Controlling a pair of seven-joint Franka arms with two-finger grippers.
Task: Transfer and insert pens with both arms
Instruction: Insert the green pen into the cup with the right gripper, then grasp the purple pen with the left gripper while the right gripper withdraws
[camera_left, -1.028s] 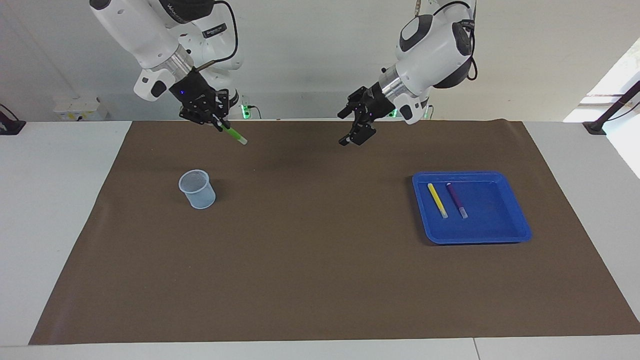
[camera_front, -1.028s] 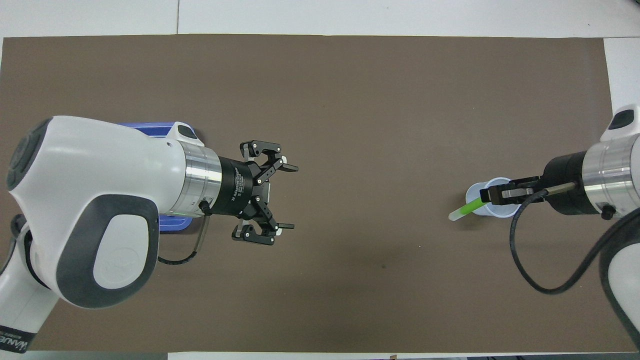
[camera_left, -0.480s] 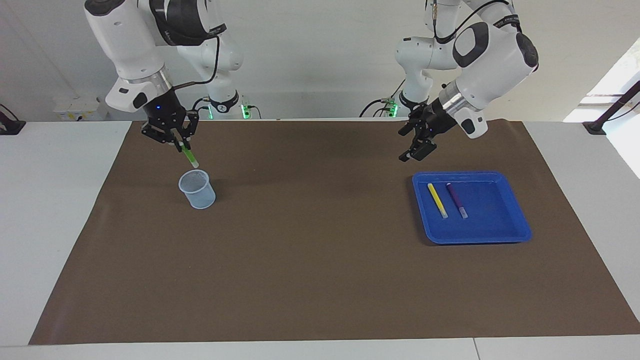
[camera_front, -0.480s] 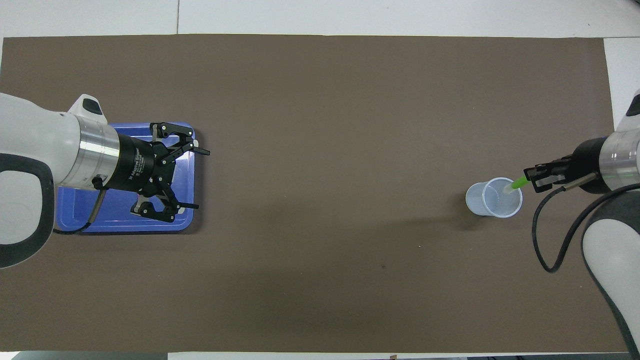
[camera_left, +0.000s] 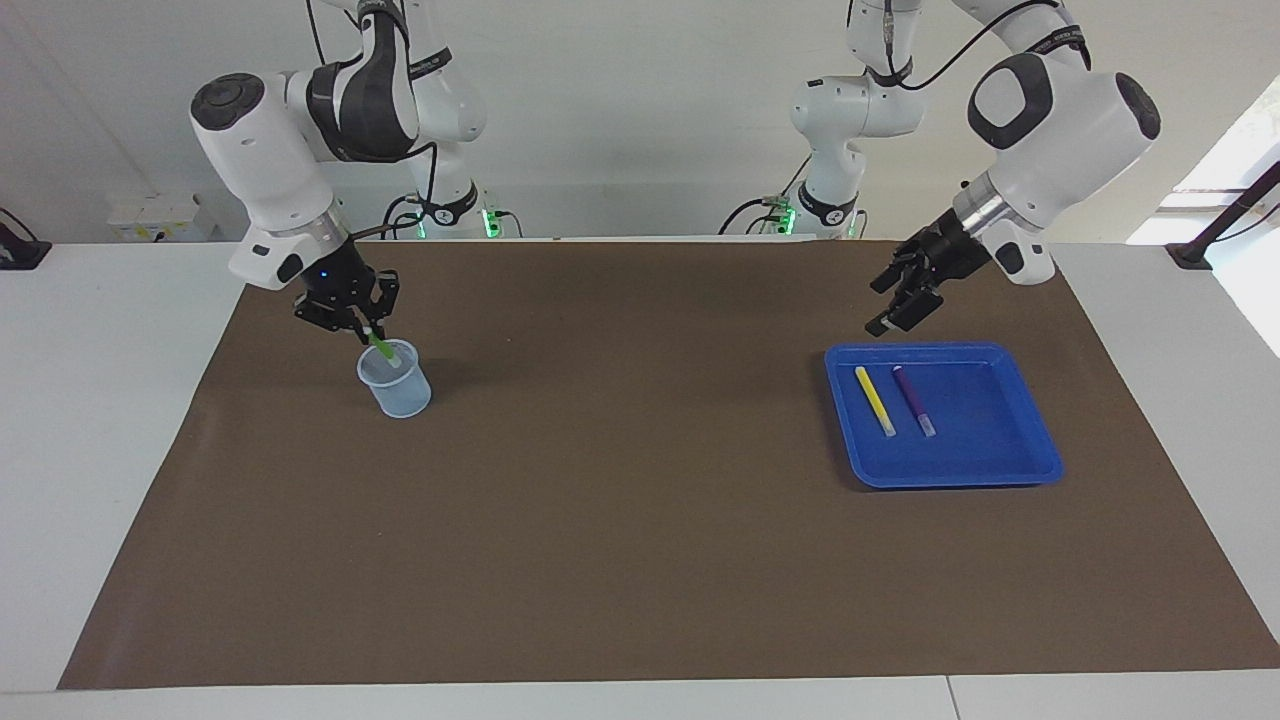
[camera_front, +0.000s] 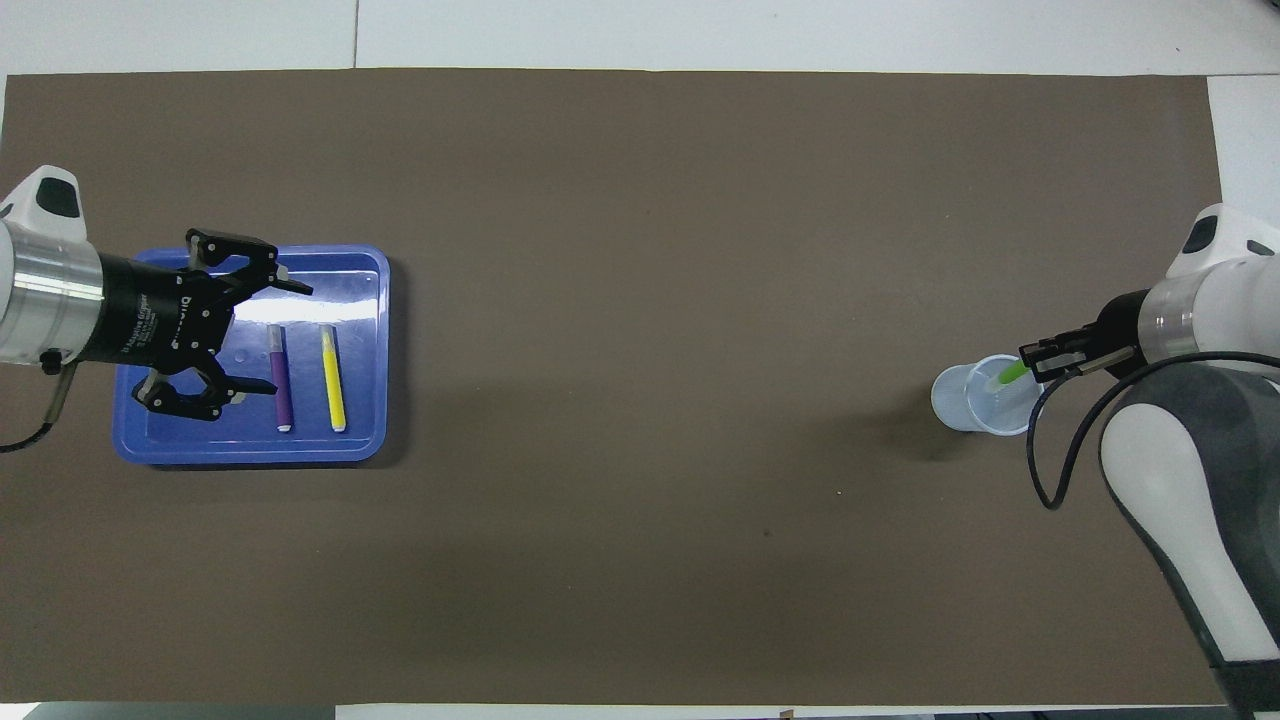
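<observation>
Brown mat (camera_left: 640, 520): a large sheet of matte brown paper is covering most of the white table (camera_left: 110, 420), lying flat with faint creases; white tabletop is showing at both ends and along the edges.
Room: a plain white wall is rising past the robots, with bright daylight spilling in at the left arm's end.
Blue tray (camera_left: 1010, 455): a shallow square blue plastic tray is sitting at the left arm's end of the mat.
Cup (camera_left: 398, 385): a small clear plastic cup is standing upright at the right arm's end, well apart from the tray.
Left gripper (camera_left: 897, 302): it is hanging in the air over the tray, fingers spread wide and carrying nothing.
Right gripper (camera_left: 360, 325): it is pinching the upper end of the slim green marker pen (camera_left: 381, 348), fingers clamped tight, just above the cup's rim.
Green pen position: it is slanting down, its lower end dipping inside the cup's mouth.
Yellow marker pen (camera_left: 874, 400) and purple marker pen (camera_left: 913, 399): both are lying side by side in the tray, apart from each other, pale caps pointing away from the robots.
Step in hand: inserting the green pen, by my reading.
Doing it well: lowering until the tip is well inside before letting go, and avoiding nudging the light cup, which could tip.
</observation>
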